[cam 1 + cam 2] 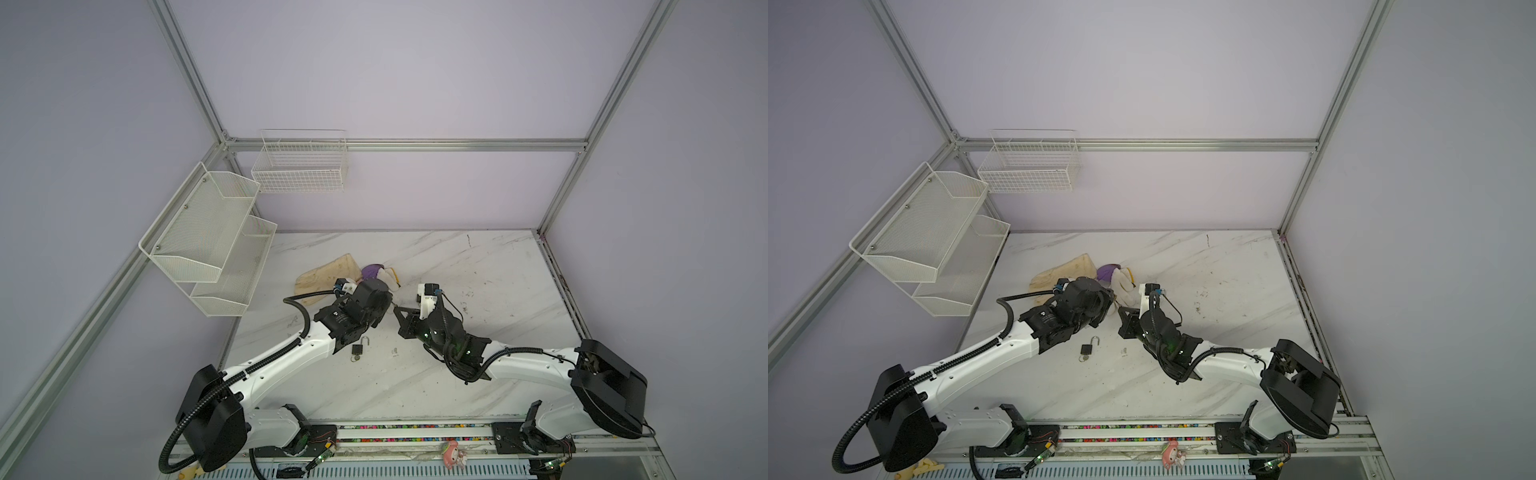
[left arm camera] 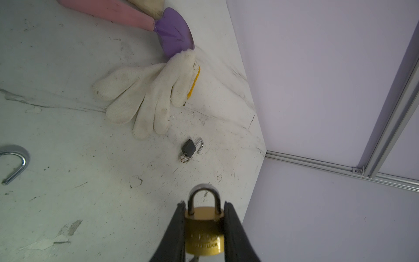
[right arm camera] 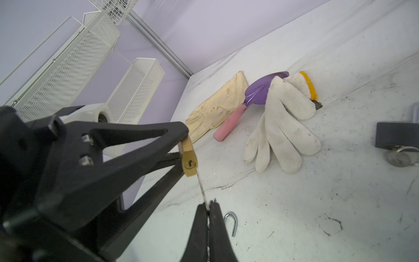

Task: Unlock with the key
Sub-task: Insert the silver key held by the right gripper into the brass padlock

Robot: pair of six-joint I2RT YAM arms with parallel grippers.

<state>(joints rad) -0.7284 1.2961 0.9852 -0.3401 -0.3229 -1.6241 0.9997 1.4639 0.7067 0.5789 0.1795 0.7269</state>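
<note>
My left gripper point(image 2: 205, 205) is shut on a brass padlock point(image 2: 205, 229), one finger on each side of its body, and the shackle is closed. In the right wrist view the padlock point(image 3: 188, 161) shows its underside with the keyhole uncovered. My right gripper point(image 3: 209, 204) is shut on a thin silver key point(image 3: 201, 188). The key's blade reaches up to the edge of the padlock's underside, just beside the keyhole. Both grippers meet tip to tip above the table's middle in both top views, left gripper point(image 1: 388, 305) and right gripper point(image 1: 398, 309).
A black padlock point(image 1: 357, 348) with its shackle open lies near the left arm. It has a key ring. A white glove point(image 3: 283, 127), purple trowel point(image 3: 260, 93) and tan glove point(image 3: 217, 106) lie behind. Mesh racks point(image 1: 203, 237) and a wire basket point(image 1: 301, 166) hang at back left.
</note>
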